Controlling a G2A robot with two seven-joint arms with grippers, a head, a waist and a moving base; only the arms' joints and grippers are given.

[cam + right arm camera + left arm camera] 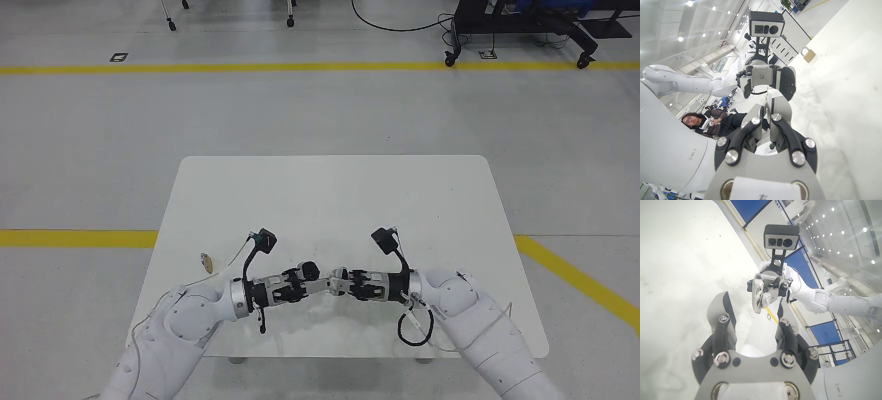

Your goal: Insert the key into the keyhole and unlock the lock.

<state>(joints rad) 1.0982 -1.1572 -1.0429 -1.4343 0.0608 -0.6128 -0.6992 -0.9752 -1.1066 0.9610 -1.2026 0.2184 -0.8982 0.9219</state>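
A brass padlock (pixel 207 263) with a silver shackle lies near the table's left edge, also seen as the padlock (pixel 809 55) beyond both grippers. My right gripper (pixel 761 299) is shut on a small metal key (pixel 758 306), held in the air above the front middle of the table. My left gripper (pixel 752 308) is open and faces it tip to tip, a short gap away, with nothing between its fingers (pixel 788 83). From above, the left gripper (pixel 312 272) and right gripper (pixel 338 277) nearly meet, well right of the padlock.
The white table (pixel 330 190) is bare apart from the padlock. Its front edge runs just under both forearms.
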